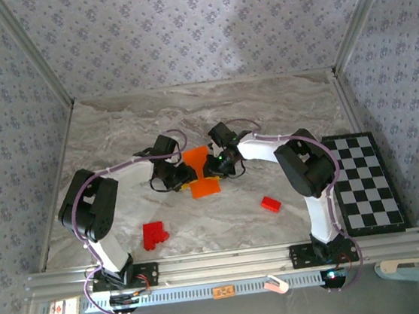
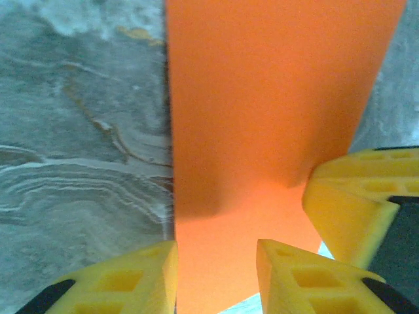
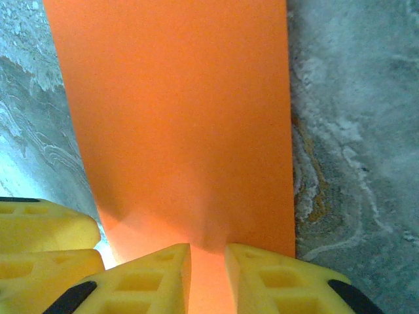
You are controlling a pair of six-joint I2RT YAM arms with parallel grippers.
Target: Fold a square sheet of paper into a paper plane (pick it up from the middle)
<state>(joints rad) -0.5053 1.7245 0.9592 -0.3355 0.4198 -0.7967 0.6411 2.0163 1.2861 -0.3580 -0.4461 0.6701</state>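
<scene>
While both arms reach toward the middle of the marble table (image 1: pixel 280 111), the top view has the left gripper (image 1: pixel 184 178) and right gripper (image 1: pixel 211 170) facing each other with the orange paper sheet (image 1: pixel 196 160) between them. From there the sheet looks folded: one straight-edged strip, its middle partly hidden by the grippers. Same view gives the surroundings: a red block cluster (image 1: pixel 154 235) near left and a single red block (image 1: pixel 270 204) near right, both well apart from the paper. A chequered board (image 1: pixel 364 181) lies at the right edge. Finger gaps are too small to read from up there.

Left wrist view: the left gripper (image 2: pixel 216 278) has its yellow fingers clearly apart, and the paper runs face-on up from the gap. The paper's left edge lines up with the left finger. A right-gripper finger (image 2: pixel 347 203) sits at the paper's right side. Gripping or just straddling, can't tell.

Right wrist view: the right gripper (image 3: pixel 208 278) has its fingers nearly together, with a narrow strip of orange in the gap. The sheet is far wider than that gap. Pinched or pressed, can't tell. Left-gripper fingers (image 3: pixel 46 226) show at lower left, beside the paper's edge.
</scene>
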